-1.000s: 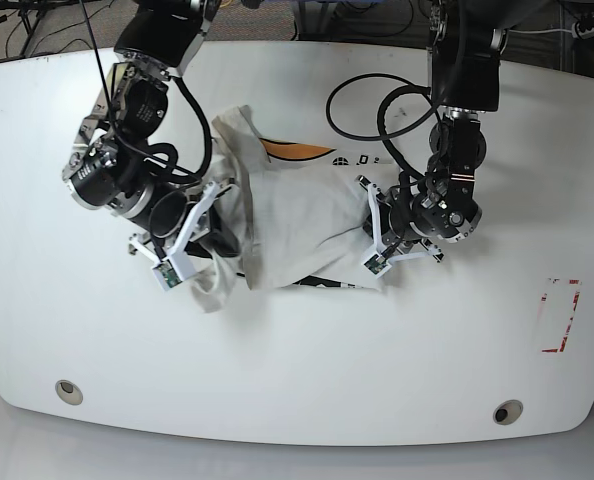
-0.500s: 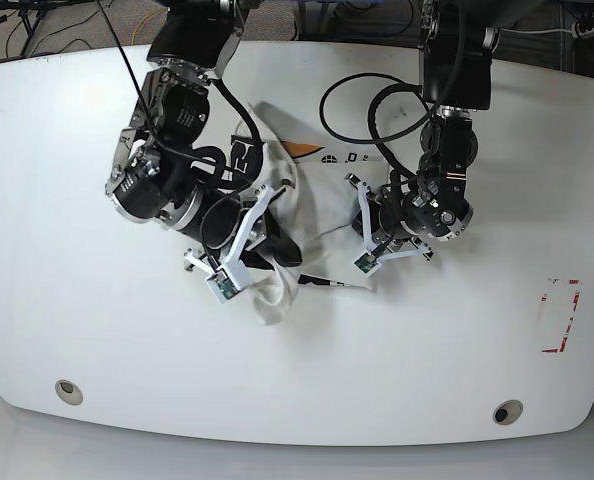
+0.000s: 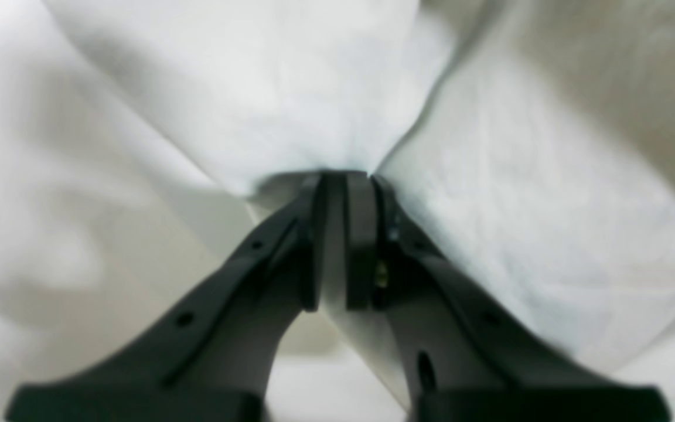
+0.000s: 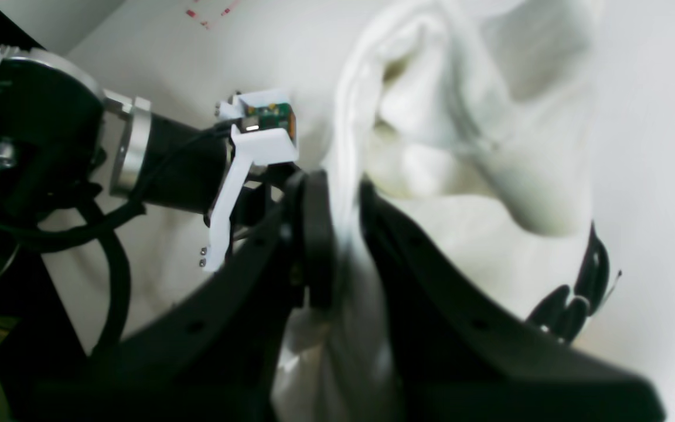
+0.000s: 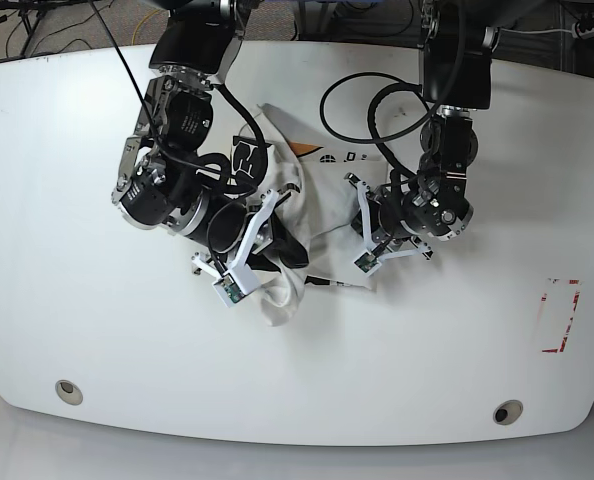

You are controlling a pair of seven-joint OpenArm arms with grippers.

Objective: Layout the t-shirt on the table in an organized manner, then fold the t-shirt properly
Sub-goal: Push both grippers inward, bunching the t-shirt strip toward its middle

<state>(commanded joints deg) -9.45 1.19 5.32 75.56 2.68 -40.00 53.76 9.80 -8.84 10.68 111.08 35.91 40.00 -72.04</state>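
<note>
The white t-shirt point(image 5: 307, 205) lies bunched in the middle of the table point(image 5: 67, 300), with black lettering and an orange patch showing near its far edge. My right gripper point(image 5: 277, 250) is on the base view's left, shut on a thick fold of the t-shirt point(image 4: 343, 234) that hangs lifted between its fingers. My left gripper point(image 5: 362, 238) is on the base view's right, low at the shirt's right edge. In the left wrist view its fingers point(image 3: 343, 193) are pressed together on a pinch of the t-shirt point(image 3: 244, 117).
A red tape mark point(image 5: 560, 315) sits near the table's right edge. Two round holes point(image 5: 68, 391) point(image 5: 507, 412) lie along the near edge. Black cables point(image 5: 367, 110) loop over the table behind the shirt. The left arm's camera bracket point(image 4: 258, 132) shows in the right wrist view.
The right gripper carried its fold of shirt rightward over the middle, bunching the cloth narrower. The left gripper shifted slightly left, still holding the shirt's right edge.
</note>
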